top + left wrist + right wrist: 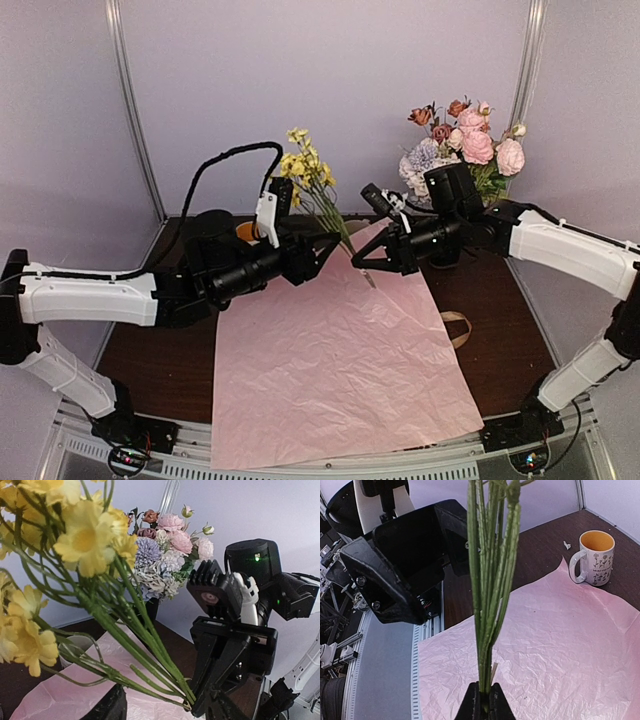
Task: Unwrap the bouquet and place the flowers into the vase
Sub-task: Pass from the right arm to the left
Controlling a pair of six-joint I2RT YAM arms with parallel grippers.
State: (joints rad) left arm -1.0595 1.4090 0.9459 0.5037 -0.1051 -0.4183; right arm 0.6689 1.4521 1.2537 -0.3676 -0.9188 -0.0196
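My right gripper (362, 262) (484, 702) is shut on the bottom ends of a bunch of yellow flowers (305, 165) (85, 540), whose green stems (490, 580) slant up and to the left. My left gripper (325, 245) is open right beside those stems, which run past its left finger (107, 705); it does not grip them. Pink, white and lilac flowers (465, 140) (170, 555) stand in the black vase (151, 609) at the back right. In the top view my right arm hides most of the vase. The bouquet's pink paper (340, 360) lies flat and open.
A mug with an orange inside (594, 557) (245, 232) stands at the back left, just off the paper's corner. The beige ribbon (455, 325) lies on the dark table beside the paper's right edge. Both arms meet over the middle.
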